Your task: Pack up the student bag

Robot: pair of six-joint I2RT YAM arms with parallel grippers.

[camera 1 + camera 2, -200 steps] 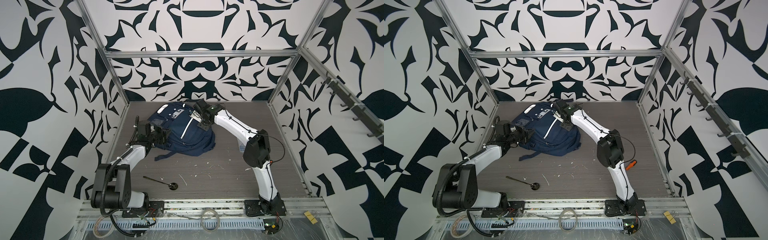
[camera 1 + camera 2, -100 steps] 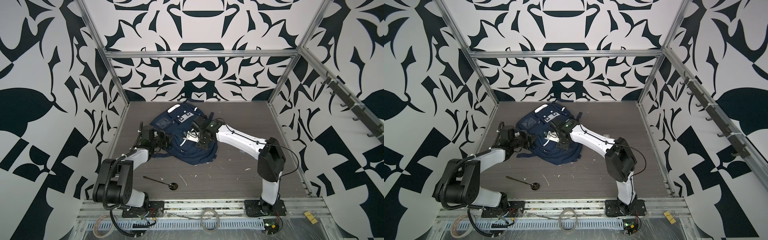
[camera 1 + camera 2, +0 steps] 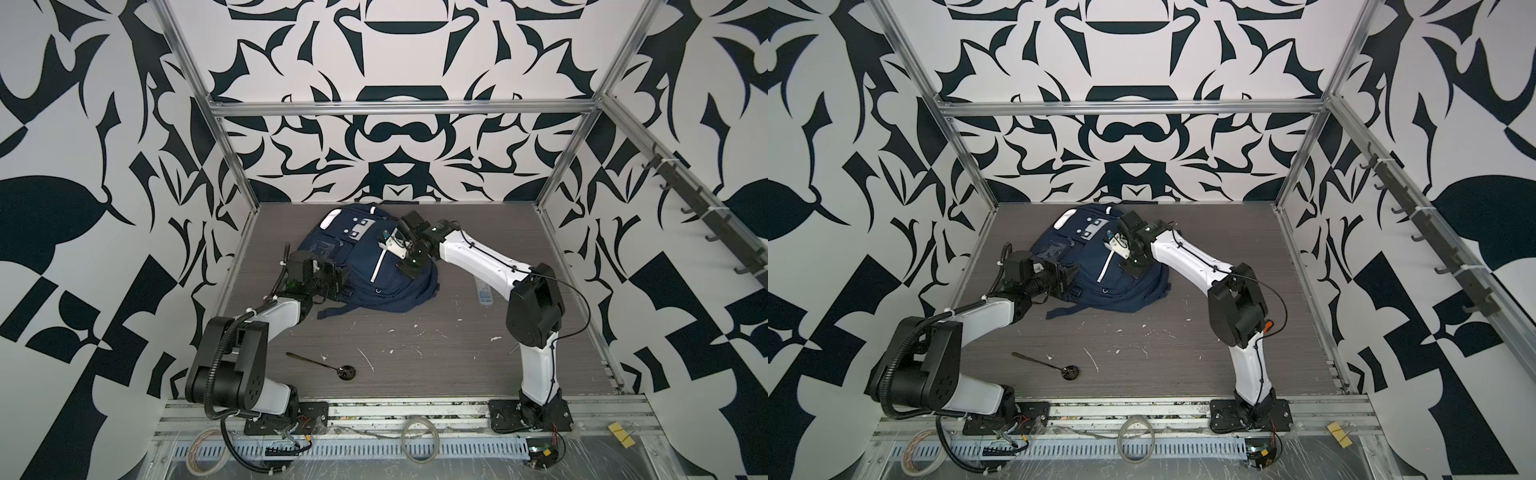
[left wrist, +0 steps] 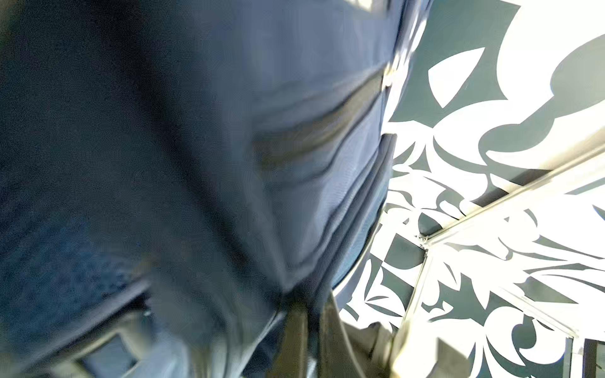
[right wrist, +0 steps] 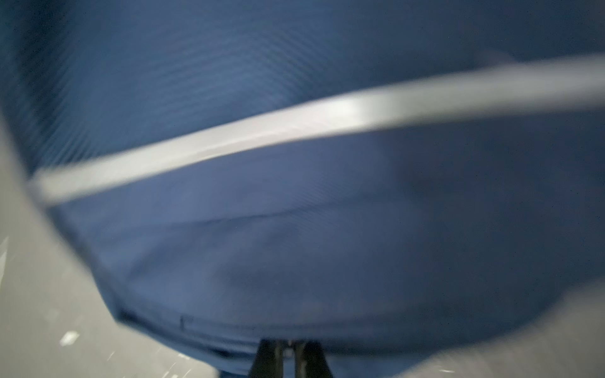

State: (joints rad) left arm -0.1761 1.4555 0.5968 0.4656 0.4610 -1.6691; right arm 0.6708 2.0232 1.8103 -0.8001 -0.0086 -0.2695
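Evidently my left gripper (image 3: 337, 279) and right gripper (image 5: 285, 355) were clenched on the bag (image 3: 365, 266) by the tabletop's (image 3: 457, 353) back edge; a spoon (image 3: 320, 363) lay outside, so packing seemed unfinished.

The student bag (image 3: 357, 266) is matt woven cloth, the tabletop (image 3: 457, 374) matt grained wood-look.

The grey-brown wood-grain tabletop (image 3: 415, 374) carries a navy-blue fabric backpack (image 3: 365, 266) toward its back. A dark long-handled spoon (image 3: 320, 363) lies near the front, well apart from it. A clear oblong plastic case (image 3: 482, 289) lies beside the backpack, and small white scraps (image 3: 368, 365) dot the middle.
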